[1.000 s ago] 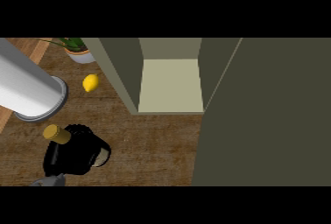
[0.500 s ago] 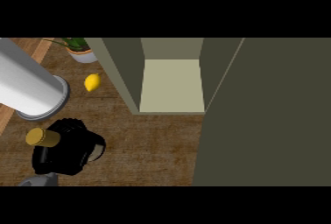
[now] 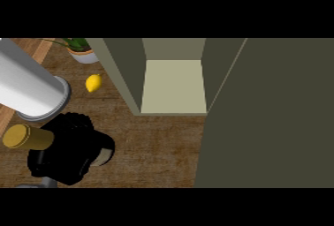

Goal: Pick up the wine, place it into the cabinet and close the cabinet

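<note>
At far left I see my left hand [image 3: 68, 152] curled round the wine [image 3: 27, 137], tipped over the wooden counter [image 3: 157, 145]. Beyond lie a lemon [image 3: 94, 82] and potted plant [image 3: 81, 48], then the open cabinet [image 3: 173, 86].

No legible text, label, brand, number or sign appears on any object in this view.

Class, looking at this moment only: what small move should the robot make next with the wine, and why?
Probably carry the wine bottle right, toward the open cabinet. The left hand is curled round it, low at the left, and the cabinet's shelf lies up and to the right.
</note>
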You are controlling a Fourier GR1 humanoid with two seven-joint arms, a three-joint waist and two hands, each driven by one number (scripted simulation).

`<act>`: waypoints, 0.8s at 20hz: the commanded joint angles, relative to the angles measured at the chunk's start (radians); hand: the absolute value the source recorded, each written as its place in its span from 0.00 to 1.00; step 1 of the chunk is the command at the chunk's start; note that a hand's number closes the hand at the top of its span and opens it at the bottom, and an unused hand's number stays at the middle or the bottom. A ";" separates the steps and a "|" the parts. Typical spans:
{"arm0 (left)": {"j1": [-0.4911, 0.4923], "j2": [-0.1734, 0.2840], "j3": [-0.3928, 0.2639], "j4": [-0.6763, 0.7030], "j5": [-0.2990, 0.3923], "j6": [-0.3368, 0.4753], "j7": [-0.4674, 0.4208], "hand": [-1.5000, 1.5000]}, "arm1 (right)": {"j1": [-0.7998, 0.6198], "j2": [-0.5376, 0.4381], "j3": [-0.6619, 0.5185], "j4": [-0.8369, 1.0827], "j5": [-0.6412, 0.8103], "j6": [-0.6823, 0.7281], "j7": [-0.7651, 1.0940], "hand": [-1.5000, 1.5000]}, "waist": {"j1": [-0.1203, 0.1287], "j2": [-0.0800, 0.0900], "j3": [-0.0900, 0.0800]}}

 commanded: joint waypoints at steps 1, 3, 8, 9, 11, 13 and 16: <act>-0.034 -0.035 -0.050 -0.120 -0.054 0.097 0.139 1.00 | 0.020 -0.001 -0.042 -0.053 -0.097 0.015 0.000 0.00 | -0.004 0.002 0.000; -0.004 -0.026 -0.073 -0.232 -0.047 0.105 0.223 1.00 | 0.036 0.025 0.019 -0.028 -0.025 0.014 -0.031 0.00 | 0.000 0.001 0.000; -0.073 -0.120 -0.169 -0.255 -0.112 0.181 0.311 1.00 | 0.115 0.022 0.015 -0.112 -0.058 0.019 -0.006 0.00 | -0.010 0.001 0.000; -0.053 -0.111 -0.162 -0.321 -0.089 0.167 0.336 1.00 | 0.036 0.016 -0.025 -0.053 -0.075 0.011 -0.012 0.00 | -0.003 0.002 0.000; -0.215 -0.140 -0.134 -0.265 -0.093 0.208 0.417 1.00 | 0.044 0.024 0.015 -0.030 -0.045 0.022 -0.031 0.00 | -0.009 0.003 0.000; -0.163 -0.195 -0.218 -0.335 -0.158 0.280 0.442 1.00 | 0.042 0.007 -0.019 -0.103 -0.089 0.019 0.034 0.00 | -0.007 0.001 0.000; -0.248 -0.268 -0.254 -0.240 -0.222 0.314 0.436 1.00 | 0.048 0.035 0.007 -0.089 -0.046 0.005 0.006 0.00 | -0.010 0.002 0.000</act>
